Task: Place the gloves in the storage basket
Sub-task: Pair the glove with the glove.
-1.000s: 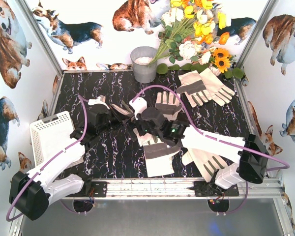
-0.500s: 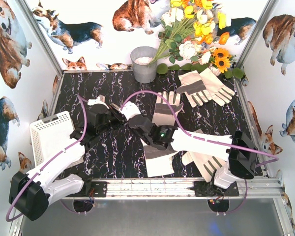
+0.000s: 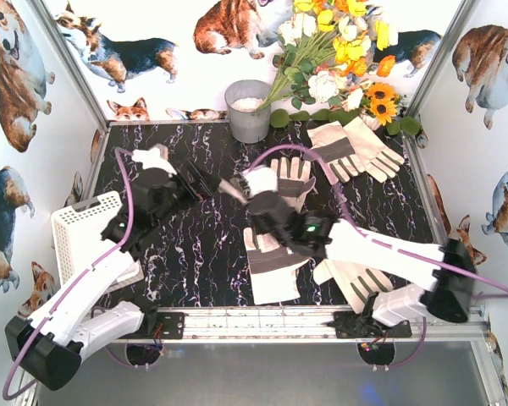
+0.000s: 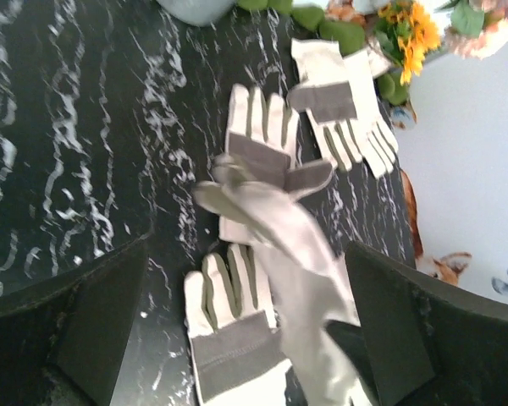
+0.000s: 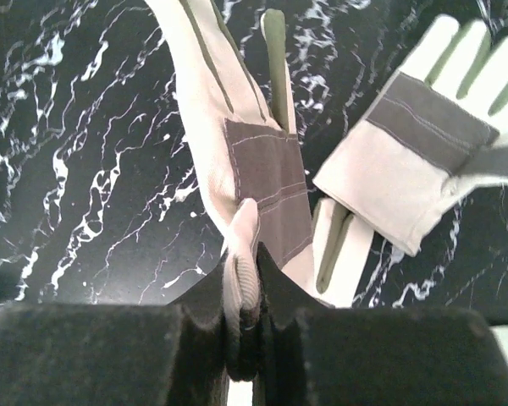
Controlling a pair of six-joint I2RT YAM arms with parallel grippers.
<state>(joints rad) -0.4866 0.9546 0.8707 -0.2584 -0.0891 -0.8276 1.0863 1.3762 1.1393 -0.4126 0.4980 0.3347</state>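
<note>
The black, white-veined marble-look table carries everything. At its left edge sits the storage basket, rigid white plastic with lattice walls, well apart from the gloves.

Four lots of gloves lie flat across the centre and right:
- a pair at the back right
- one at the front centre
- one partly under the right arm
- one just behind the grippers

One more, the lifted glove, hangs above the table's middle. The right gripper has it, jaws squeezed tight on a fold near what looks like the cuff end. The left gripper faces it with jaws spread wide, gripping nothing.

We judge these gloves to be light and limp. They are cream cloth with stitched grey-brown patches that look a little stiffer and grippier. From any pinch they will drape and swing, with the fingers trailing below. We would take hold of bunched fabric at the cuff or at a patch seam, since a single thin layer could slip free. The basket looks only slightly bigger than a glove, so we expect dangling fingers may catch its rim.
</note>
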